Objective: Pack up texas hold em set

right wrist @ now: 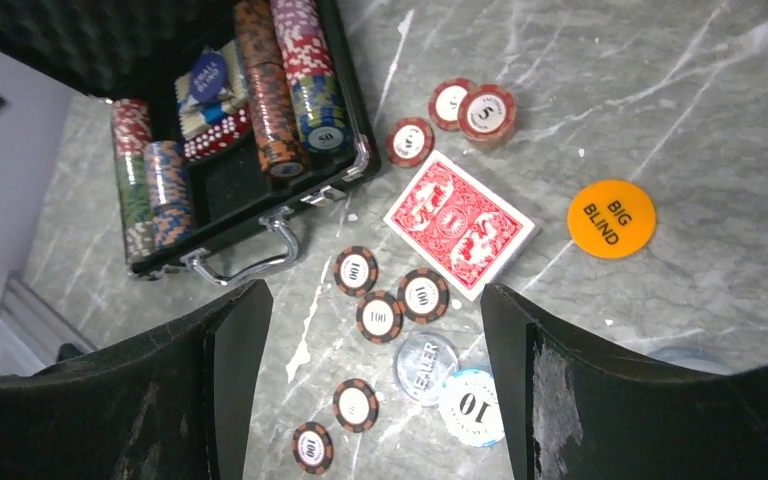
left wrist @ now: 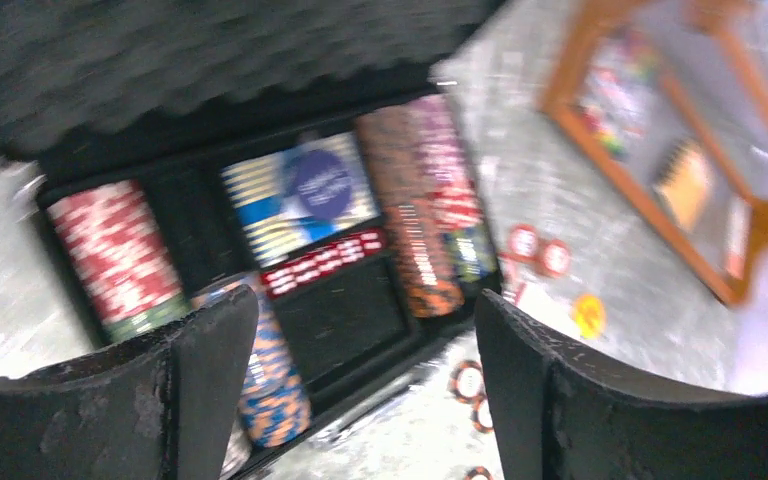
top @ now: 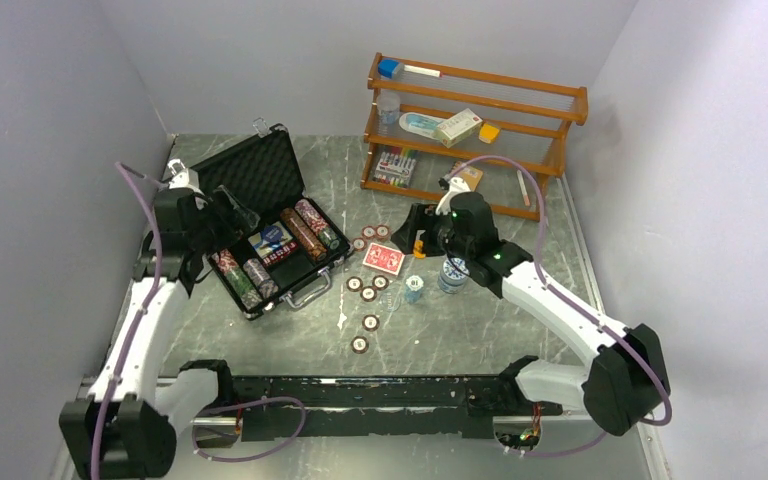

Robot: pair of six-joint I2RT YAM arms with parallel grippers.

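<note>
**On the table: case open, loose pieces beside it, both grippers wide**

Across the grey marbled table (top: 480, 340), the wooden shelf (top: 475, 95) stands at the far right against the wall. The black case (top: 260, 175) lies open at the left. Its foam-lined lid is tipped back and its metal handle faces the near side.

Inside the case, rows of chips (right wrist: 275, 100) lie on edge in the side channels. A blue-and-white pack sits in the middle compartment.

The left gripper (left wrist: 360, 390) hangs over the open case. Its jaws are spread wide, with nothing between them. The right gripper (right wrist: 375, 390) hovers above the loose pieces to the right of the case, also spread wide and holding nothing.

The red-backed card deck (right wrist: 460, 222) lies flat on the table just right of the case. The orange disc (right wrist: 611, 218), marked BIG BLIND, lies apart on the deck's far right.

Red-brown chips (right wrist: 421, 295) lie scattered around the deck. Three are beyond it, three are clustered at its near corner, and two more lie nearer the arms. A clear dealer disc (right wrist: 426, 367) touches a blue-white chip (right wrist: 472, 405) marked 10.
</note>
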